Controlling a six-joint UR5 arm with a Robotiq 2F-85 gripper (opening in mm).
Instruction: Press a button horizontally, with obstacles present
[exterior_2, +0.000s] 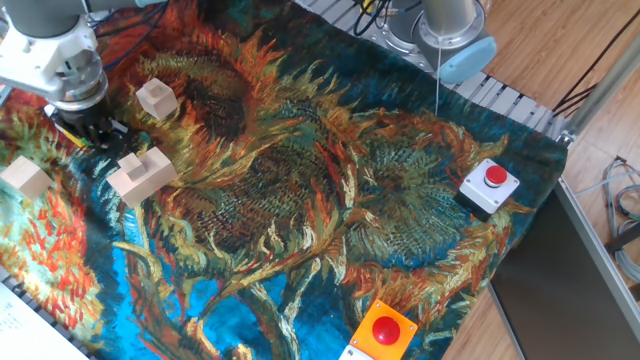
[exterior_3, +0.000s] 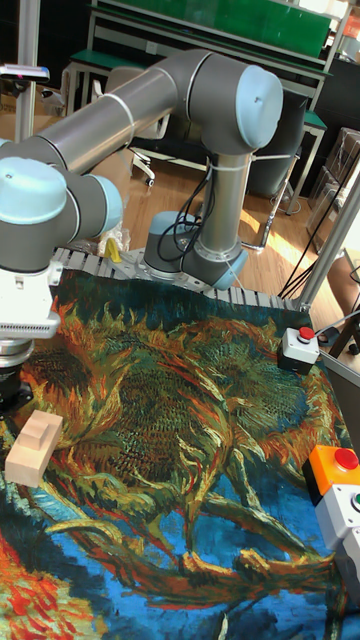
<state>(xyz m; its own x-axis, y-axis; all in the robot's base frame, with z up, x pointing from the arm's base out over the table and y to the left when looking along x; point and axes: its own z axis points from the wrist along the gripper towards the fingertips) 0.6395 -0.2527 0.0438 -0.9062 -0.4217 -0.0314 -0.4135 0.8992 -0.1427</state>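
Observation:
My gripper (exterior_2: 95, 130) is low over the cloth at the far left, its dark fingers down among the obstacles. Only a thin yellow sliver of the button's housing (exterior_2: 70, 137) shows at the gripper's left side. The green button itself is hidden behind the fingers. I cannot see whether the fingertips have a gap. One small wood cube (exterior_2: 157, 98) lies just right of the gripper. The notched block (exterior_2: 142, 172) (exterior_3: 33, 447) sits in front of it, and another small cube (exterior_2: 27, 177) is at the left edge.
A red button on a white-grey housing (exterior_2: 489, 186) (exterior_3: 300, 347) stands at the cloth's right side. A red button on an orange housing (exterior_2: 382, 333) (exterior_3: 335, 468) sits at the front edge. The arm's base (exterior_2: 450, 30) rises behind the table's ribbed rail.

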